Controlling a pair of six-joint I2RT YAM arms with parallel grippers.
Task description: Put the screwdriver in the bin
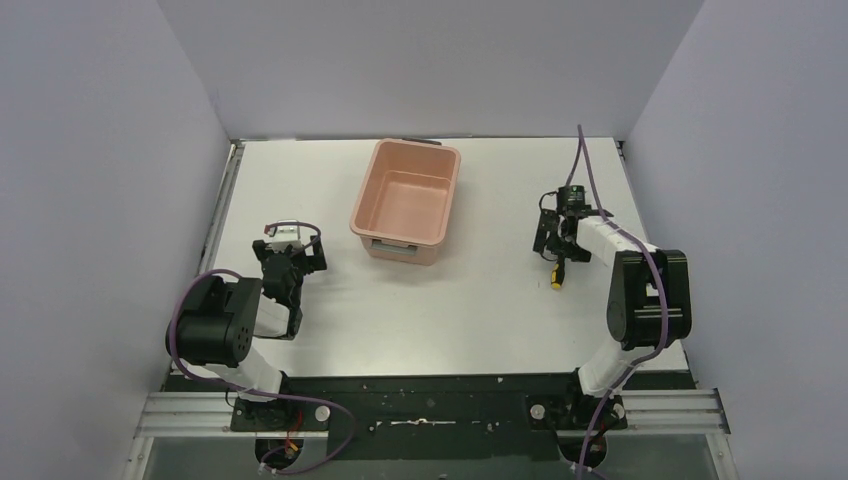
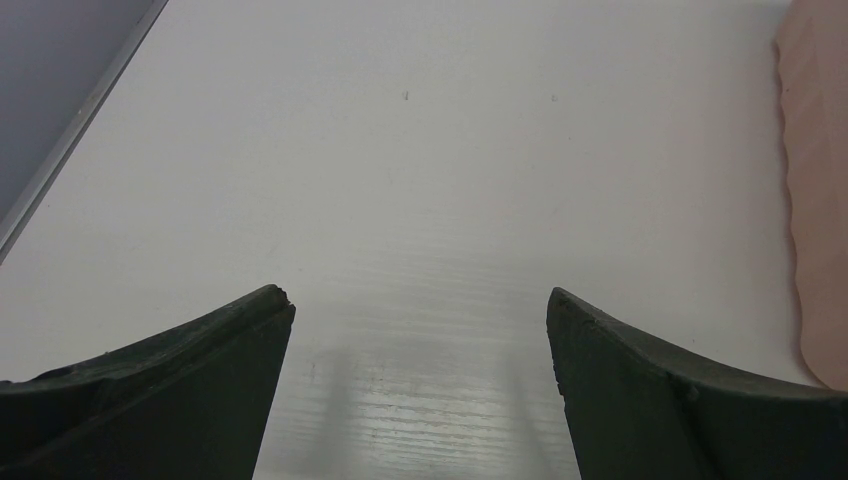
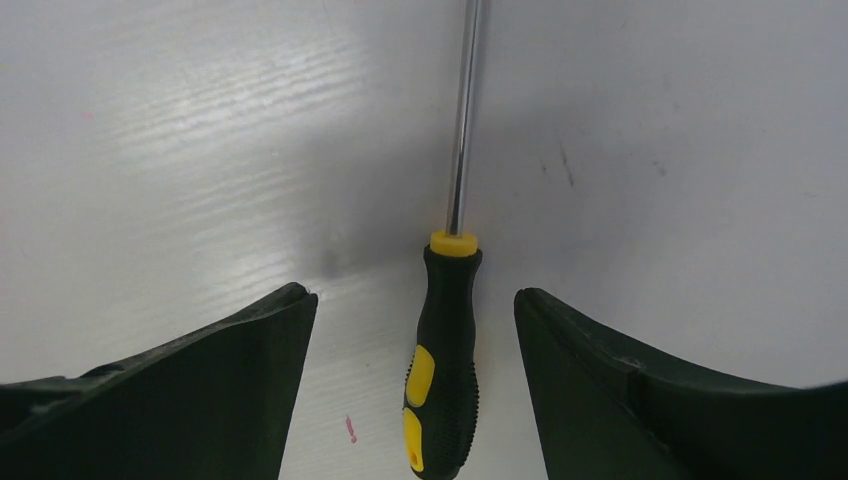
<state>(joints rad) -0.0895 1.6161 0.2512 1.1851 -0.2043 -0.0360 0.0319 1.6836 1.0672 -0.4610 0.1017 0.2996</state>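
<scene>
Pale lilac-grey walls (image 1: 430, 60) are seen enclosing a white tabletop (image 1: 480, 310) on three sides. At the left, the left arm (image 1: 225, 325) is folded low over the tabletop near its own base. Its jaws are spread wide, and only bare white surface is seen between them in the left wrist view. The bin (image 1: 410, 200) is set toward the far edge of the tabletop, roughly midway between the two arms, upright and with nothing inside it. One pink wall of it (image 2: 815, 200) is caught at the right edge of the left wrist view, apart from the left jaws. Further right, well apart from the bin, the screwdriver (image 1: 557, 278) is laid flat on the tabletop, directly beneath the wrist of the right arm (image 1: 640, 290). In the right wrist view the black-and-yellow handle (image 3: 445, 340) is framed between the right jaws, with the thin metal shaft pointing away from the camera. The right jaws are spread, nothing is pinched, and a strip of bare tabletop is visible on either side of the handle, narrower on the right of the picture.
</scene>
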